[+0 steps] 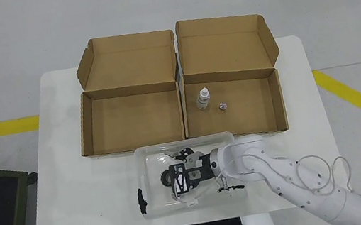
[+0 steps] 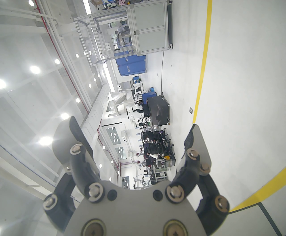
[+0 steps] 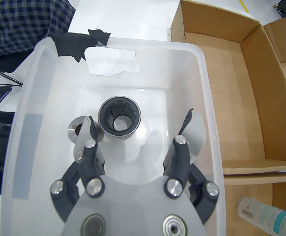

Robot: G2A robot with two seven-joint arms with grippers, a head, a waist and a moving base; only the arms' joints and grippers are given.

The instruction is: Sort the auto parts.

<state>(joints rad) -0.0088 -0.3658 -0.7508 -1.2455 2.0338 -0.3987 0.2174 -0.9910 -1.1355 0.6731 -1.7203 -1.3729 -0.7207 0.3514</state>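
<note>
Bearing [image 3: 119,121] sits upright in the clear bin [image 3: 201,73], between the wide-open fingers of the right gripper [image 3: 140,115], nothing grabbed; small metal sleeve [image 3: 74,129] just outside one finger.

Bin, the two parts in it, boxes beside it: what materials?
Bin: translucent glossy plastic; see-through walls.
Larger sleeve: metal shell apparently, black liner, maybe plastic.
Smaller bushing: bright bare metal, machined sheen.
Boxes: matte brown cardboard, folded flaps.
</note>
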